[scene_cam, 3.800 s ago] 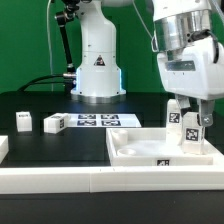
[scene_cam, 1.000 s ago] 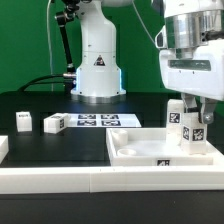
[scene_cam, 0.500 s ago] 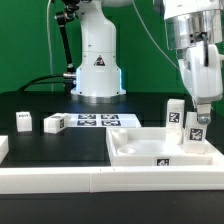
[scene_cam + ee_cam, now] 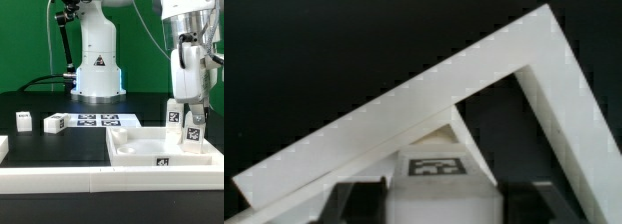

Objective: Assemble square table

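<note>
The claw (image 4: 198, 116) points straight down and is closed to a narrow gap on a leg block (image 4: 196, 131). In the wrist view the two dark fingers (image 4: 358, 200) sit against either side of that leg block (image 4: 441, 165), whose tag faces the camera.

The held block stands upright directly beneath the claw, in a corner of the table top (image 4: 140, 160). In the wrist view, the raised rim of the table top (image 4: 420, 95) meets in a white angle just past the block. Whether the block's foot is seated in the top cannot be told.

The rest of the tray-like top spreads out below the claw, toward the exterior view's left and away from the camera, and rests on the black counter (image 4: 60, 142).

A second leg block (image 4: 175, 115) stands upright just beside the claw, on the exterior view's left side, close to the held block but apart from it.

Well away from the claw on that same side, the marker board (image 4: 98, 120) lies flat on the counter. To its left in the exterior view are the nearer loose leg block (image 4: 54, 123) and then the farther loose leg block (image 4: 22, 121).

A long white border rail (image 4: 60, 181) runs along the counter's front edge, below the claw's level.
</note>
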`<state>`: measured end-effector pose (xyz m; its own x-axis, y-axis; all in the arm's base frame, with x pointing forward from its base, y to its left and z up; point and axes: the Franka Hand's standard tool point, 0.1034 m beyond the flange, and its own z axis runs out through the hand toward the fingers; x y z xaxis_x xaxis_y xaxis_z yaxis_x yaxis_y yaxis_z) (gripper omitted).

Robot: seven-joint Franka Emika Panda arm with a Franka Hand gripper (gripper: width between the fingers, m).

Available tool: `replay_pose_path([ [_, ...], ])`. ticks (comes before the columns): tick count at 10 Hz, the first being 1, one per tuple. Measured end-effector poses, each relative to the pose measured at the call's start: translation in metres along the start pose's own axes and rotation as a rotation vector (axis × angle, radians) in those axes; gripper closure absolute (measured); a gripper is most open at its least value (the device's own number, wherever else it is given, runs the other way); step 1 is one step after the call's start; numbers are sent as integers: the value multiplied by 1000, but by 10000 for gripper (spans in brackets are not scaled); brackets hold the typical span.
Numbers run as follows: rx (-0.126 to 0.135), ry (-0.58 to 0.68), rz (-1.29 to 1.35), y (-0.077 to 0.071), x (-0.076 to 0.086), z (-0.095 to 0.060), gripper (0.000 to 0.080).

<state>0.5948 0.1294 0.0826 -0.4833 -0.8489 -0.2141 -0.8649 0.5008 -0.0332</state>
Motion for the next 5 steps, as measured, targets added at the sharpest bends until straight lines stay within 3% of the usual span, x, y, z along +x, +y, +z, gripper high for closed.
replay_pose_path([
  [1, 1, -3, 6, 0, 0, 0, 509],
  [2, 1, -4, -6, 0, 0, 0, 429],
  [3, -1, -3, -44, 0, 0, 0, 429],
  [4, -5, -2, -91, 0, 2, 0, 252],
  [5, -2, -1, -98, 2, -1, 2, 168],
])
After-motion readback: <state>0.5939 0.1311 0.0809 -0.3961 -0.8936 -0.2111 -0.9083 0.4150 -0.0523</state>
